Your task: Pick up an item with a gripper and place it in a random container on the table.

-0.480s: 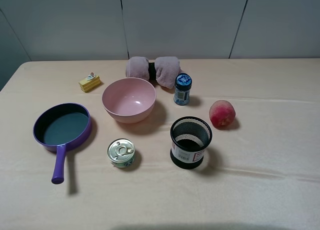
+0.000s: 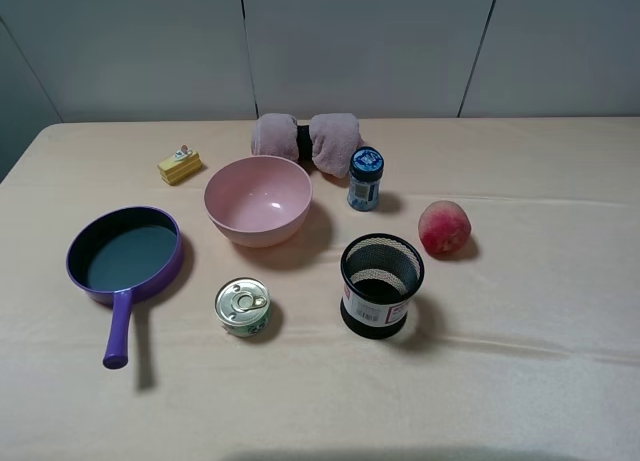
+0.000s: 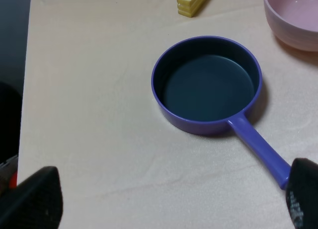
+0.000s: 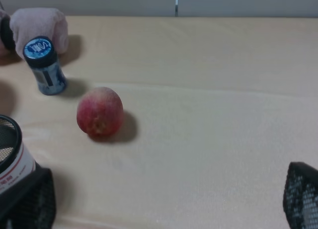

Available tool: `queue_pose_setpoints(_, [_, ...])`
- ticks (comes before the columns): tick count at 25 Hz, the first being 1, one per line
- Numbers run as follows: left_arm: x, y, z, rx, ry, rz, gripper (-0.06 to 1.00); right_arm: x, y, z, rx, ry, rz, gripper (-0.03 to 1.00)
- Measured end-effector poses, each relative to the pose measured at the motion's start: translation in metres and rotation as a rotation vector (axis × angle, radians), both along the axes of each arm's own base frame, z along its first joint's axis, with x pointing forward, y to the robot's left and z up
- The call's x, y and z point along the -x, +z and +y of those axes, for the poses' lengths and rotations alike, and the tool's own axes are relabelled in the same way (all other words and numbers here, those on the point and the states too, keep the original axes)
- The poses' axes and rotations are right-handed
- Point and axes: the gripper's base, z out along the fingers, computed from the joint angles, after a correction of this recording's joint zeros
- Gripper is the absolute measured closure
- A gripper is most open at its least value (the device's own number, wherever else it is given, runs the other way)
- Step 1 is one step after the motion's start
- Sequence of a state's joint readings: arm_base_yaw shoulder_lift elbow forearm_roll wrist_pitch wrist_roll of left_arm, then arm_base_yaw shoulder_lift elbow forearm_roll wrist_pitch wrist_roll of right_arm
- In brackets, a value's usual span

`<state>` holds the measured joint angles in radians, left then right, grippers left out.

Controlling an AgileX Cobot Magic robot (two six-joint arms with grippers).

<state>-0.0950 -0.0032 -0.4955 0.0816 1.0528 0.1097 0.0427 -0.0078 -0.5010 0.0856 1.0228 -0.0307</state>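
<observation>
The small bottle with a dark blue round cap and blue-white label (image 2: 365, 179) stands upright towards the far side of the wide table covered in pale beige-pink cloth (image 2: 520, 381). It is just right of the pink round bowl (image 2: 258, 199) and just in front of the right end of the rolled pink towel with a black band (image 2: 306, 139). Whether it touches the towel cannot be told.

The black wire-mesh cylindrical cup with a white-and-red label (image 2: 381, 285) stands upright nearer the camera, its mouth open upward. A strip of bare cloth lies between the cup and the bottle. The red-pink round fruit (image 2: 444, 227) sits to the right of that strip, near both but apart from each.

Left of the cup is the flat silver pull-tab tin can (image 2: 242, 306), and further left the purple frying pan (image 2: 125, 256), with its handle pointing toward the near edge. A small yellow block (image 2: 179, 165) lies behind the pan, near the far edge.

The right part of the table is bare cloth with a few soft creases, from the fruit out to the right edge. A broad bare band runs along the near edge in front of the can and cup.

The left gripper (image 3: 166, 204) is spread wide, its 2 black fingertips at opposite sides of the left wrist view, with the end of the pan's handle close to 1 fingertip. The table's left edge and rounded corner show there against dark floor.

The right gripper (image 4: 164, 199) is also spread wide, with bare cloth between its 2 tips, and 1 tip is close beside the cup.
</observation>
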Motion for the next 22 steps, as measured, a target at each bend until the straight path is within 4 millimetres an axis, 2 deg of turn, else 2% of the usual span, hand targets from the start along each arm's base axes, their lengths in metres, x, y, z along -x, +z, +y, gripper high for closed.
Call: queue_pose_setpoints(22, [0.0000, 0.0000, 0.0000, 0.000, 0.000, 0.000, 0.04, 0.0000, 0.0000, 0.0000, 0.000, 0.000, 0.000, 0.27])
